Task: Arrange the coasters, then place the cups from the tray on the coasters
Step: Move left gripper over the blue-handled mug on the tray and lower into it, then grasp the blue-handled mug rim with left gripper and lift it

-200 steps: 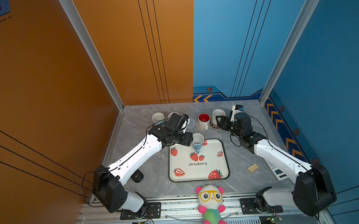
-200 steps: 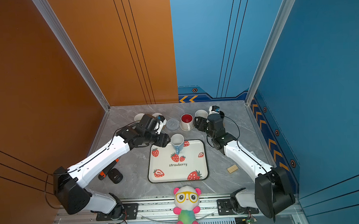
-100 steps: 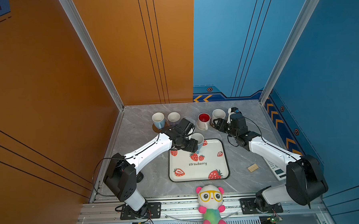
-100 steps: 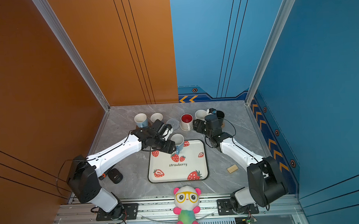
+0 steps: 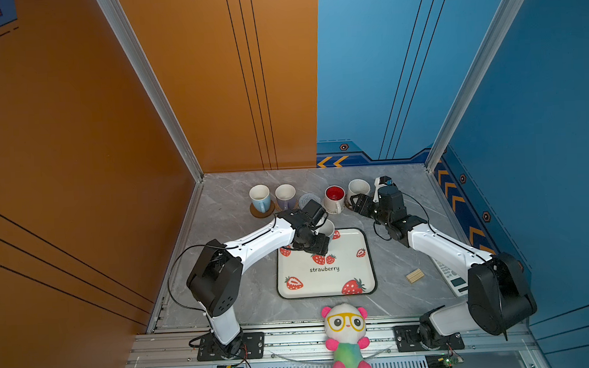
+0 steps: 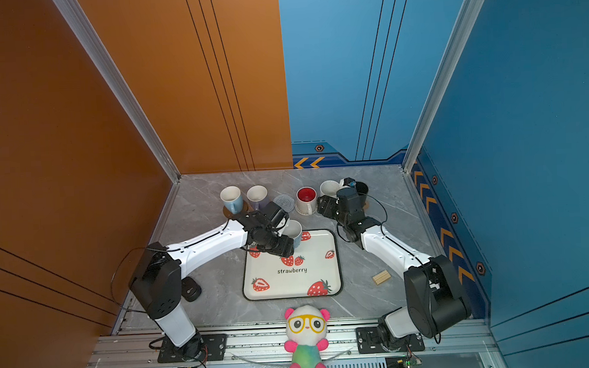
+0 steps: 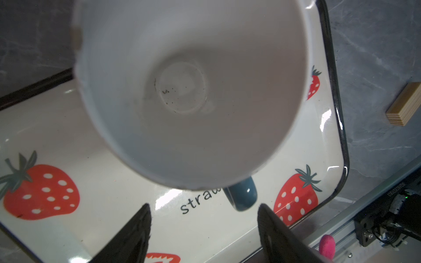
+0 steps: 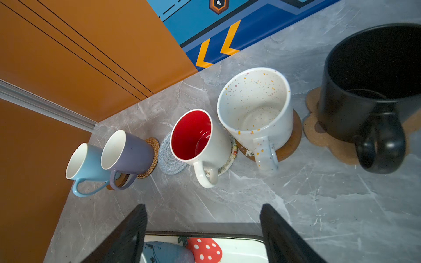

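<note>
Only one light blue mug [image 7: 182, 91] stands in the tray [image 7: 91, 154]; left fingers [image 7: 132, 239] and right fingers [image 8: 127, 239] released.

We see a grey marbled tabletop [image 5: 257, 309]. Near its far edge lie six coasters [image 6: 284, 203] in a row: a brown wooden disc [image 5: 261, 213], a woven rattan round [image 8: 153, 157], a grey-blue crochet round [image 8: 167, 159], a beige crochet round [image 8: 232, 152], a second wooden disc [image 8: 293, 141] and a tan paw-print shape [image 8: 330, 141]. Nearer the front lies the strawberry tray [image 5: 328, 283], flat on the marble. To its right we find a small wooden block [image 5: 415, 276] and a partly hidden white keypad device [image 5: 451, 277]; to its left, a small black object [image 6: 191, 289].
</note>
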You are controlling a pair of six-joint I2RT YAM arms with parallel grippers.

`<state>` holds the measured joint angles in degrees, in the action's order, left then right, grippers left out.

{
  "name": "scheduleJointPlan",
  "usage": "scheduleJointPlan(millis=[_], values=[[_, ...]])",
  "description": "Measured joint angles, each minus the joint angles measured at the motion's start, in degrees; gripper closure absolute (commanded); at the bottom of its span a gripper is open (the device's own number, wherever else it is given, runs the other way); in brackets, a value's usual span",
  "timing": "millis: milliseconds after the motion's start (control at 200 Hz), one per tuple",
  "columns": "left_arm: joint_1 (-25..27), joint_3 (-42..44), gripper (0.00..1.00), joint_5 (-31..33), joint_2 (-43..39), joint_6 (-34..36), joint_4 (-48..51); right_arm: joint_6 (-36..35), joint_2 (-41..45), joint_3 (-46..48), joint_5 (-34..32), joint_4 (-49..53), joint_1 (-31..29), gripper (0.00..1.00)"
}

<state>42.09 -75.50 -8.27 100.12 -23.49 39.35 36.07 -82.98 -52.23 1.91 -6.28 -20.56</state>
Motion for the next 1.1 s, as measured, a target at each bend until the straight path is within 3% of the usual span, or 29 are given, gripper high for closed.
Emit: scheduleJointPlan(millis=[361,1097], values=[[0.2,0.0,0.29,1.7,0.2,-3.5,-4.1,0.1,-1.9,-0.3,0.9,-0.5,0.1,0.23],[1.6,-0.5,0.59,5.9,3.7,-4.8,-4.8,0.3,-2.3,-0.9,1.1,-0.9,0.3,0.23]])
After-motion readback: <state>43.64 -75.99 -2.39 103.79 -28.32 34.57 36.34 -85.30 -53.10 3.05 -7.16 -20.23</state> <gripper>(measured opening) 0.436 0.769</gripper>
